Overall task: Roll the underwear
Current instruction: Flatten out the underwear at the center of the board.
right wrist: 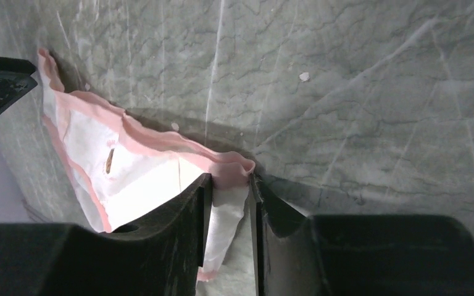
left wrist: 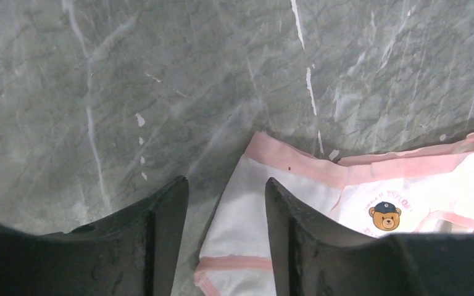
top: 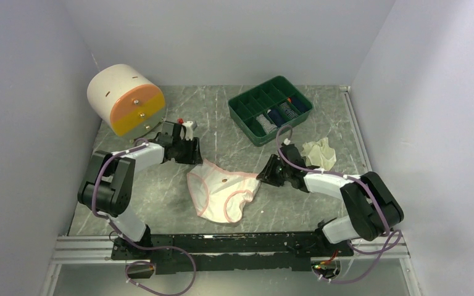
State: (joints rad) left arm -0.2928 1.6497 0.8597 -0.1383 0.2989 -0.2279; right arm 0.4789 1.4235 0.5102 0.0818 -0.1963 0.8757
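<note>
Pink-trimmed underwear [top: 222,191] lies spread on the surface [top: 296,209]. Left fingers [left wrist: 160,246], half open, straddle one waistband corner and hold nothing; right fingers [right wrist: 179,246] are closing on the other. Grasping stage, I judge; next both close, then roll evenly.

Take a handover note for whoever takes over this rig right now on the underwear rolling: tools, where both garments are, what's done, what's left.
Left tool: open, jaws straddling the left waistband corner of the pink-trimmed underwear, not gripping yet.
Right tool: still closing on the right waistband corner, cloth bunched between the jaws.
Pink-trimmed underwear: spread out mid-table, unrolled.
Cream-white underwear: crumpled on the right, beside the green tray, neither tool on it.
Done: nothing rolled.
Left: close both grips, roll this pair, then likely the cream-white one.
</note>
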